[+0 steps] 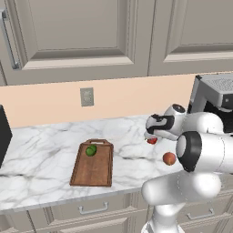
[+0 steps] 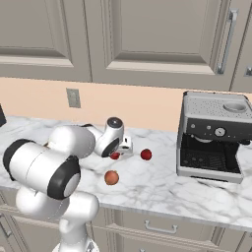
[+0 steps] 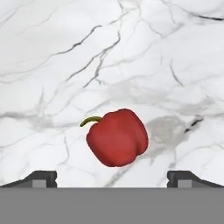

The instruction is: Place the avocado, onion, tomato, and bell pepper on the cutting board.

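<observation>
While the avocado (image 1: 91, 150) lies on the cutting board (image 1: 93, 170), the gripper (image 3: 112, 177), fingers apart, hovers over the bell pepper (image 3: 117, 137); onion and tomato remain on the tabletop (image 1: 41, 159)

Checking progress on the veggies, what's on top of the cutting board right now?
The avocado alone lies on the cutting board, near its handle end. The rest of the board is bare wood. Nothing covers it, so nothing there is hidden.

You have one cutting board (image 1: 93, 166) with one avocado (image 1: 91, 150) on it. On the table (image 1: 41, 154) sit three reddish items: one bell pepper (image 3: 117, 137), one tomato and one onion. One coffee machine (image 2: 212, 135) too.
</observation>
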